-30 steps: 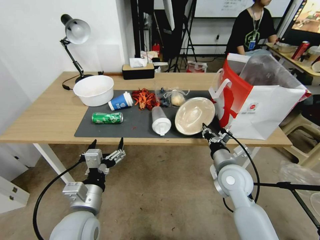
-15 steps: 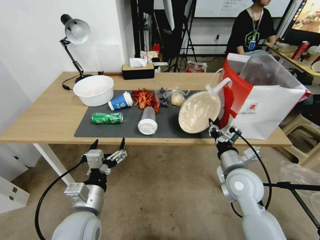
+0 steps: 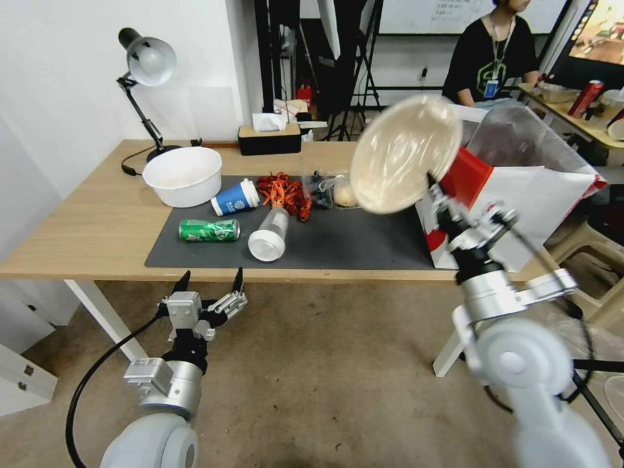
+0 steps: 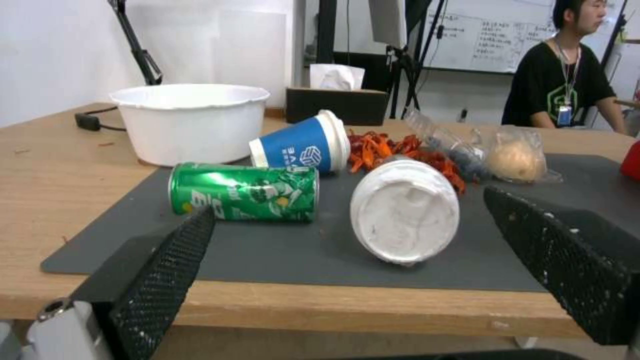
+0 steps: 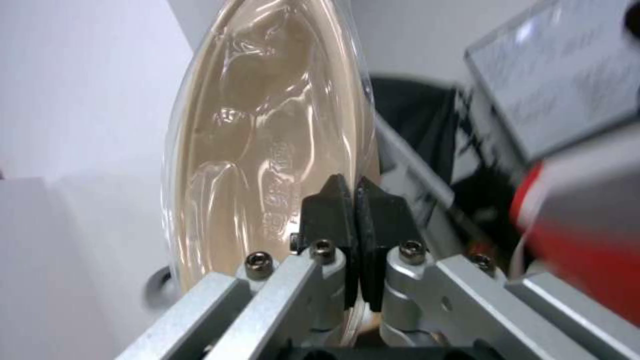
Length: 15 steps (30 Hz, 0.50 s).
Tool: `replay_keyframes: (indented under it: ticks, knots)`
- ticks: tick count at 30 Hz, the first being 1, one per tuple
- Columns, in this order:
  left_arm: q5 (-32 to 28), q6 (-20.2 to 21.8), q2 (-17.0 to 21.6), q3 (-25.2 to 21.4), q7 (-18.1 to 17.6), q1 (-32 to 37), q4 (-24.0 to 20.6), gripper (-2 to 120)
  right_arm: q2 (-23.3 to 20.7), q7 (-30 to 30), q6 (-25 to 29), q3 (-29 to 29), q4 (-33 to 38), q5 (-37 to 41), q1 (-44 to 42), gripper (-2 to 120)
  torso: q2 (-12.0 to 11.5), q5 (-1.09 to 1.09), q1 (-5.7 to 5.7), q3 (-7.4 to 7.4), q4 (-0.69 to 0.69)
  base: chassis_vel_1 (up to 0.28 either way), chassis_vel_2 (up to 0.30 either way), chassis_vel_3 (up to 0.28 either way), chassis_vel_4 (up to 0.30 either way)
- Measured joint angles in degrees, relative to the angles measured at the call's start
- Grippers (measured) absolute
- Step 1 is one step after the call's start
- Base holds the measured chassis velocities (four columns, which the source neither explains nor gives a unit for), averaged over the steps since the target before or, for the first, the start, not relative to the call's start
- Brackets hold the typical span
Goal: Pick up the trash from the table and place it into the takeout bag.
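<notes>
**Bowl held aloft beside the takeout bag**

The right gripper [image 3: 434, 188] is clenched on the rim of the beige round film-wrapped bowl [image 3: 404, 153], holding it tilted in the air just beside the takeout bag [image 3: 520, 201]. The left gripper [image 3: 207, 281] hangs with fingers spread in front of the table [image 3: 78, 221]. On the dark mat [image 3: 344, 240] lie the green drink can [image 3: 209, 229], blue paper cup [image 3: 234, 197], clear plastic cup [image 3: 268, 234] and bagged bun [image 3: 346, 192].

Wood table [image 3: 97, 221] — grey mat [image 3: 338, 244], seemingly flat
</notes>
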Motion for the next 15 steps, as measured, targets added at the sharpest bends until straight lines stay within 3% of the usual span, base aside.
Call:
replay_keyframes:
  ticks: [3, 7, 15]
  knots:
    - [0.0, -0.1, 0.0, 0.0, 0.2, 0.1, -0.2, 100, -3.4, 1.1, 0.5, 6.6, -2.8, -8.6, 3.1, 0, 0.0, 0.02, 0.00, 0.00, 0.00, 0.000, 0.000, 0.000, 0.000]
    - [0.1, -0.2, 0.0, 0.2, 0.4, 0.1, -0.2, 100, -6.8, 3.6, 0.2, 12.0, -6.3, -12.2, 5.4, 0, 0.0, -0.01, 0.01, 0.00, -0.01, 0.000, 0.000, 0.000, 0.000]
    - [0.7, -0.9, 0.0, 1.2, 0.6, 0.3, -0.1, 100, -10.4, 6.3, 0.3, 15.3, -13.4, -16.6, 7.0, 0, 0.0, 0.00, 0.02, 0.00, -0.01, 0.000, 0.000, 0.000, 0.000]
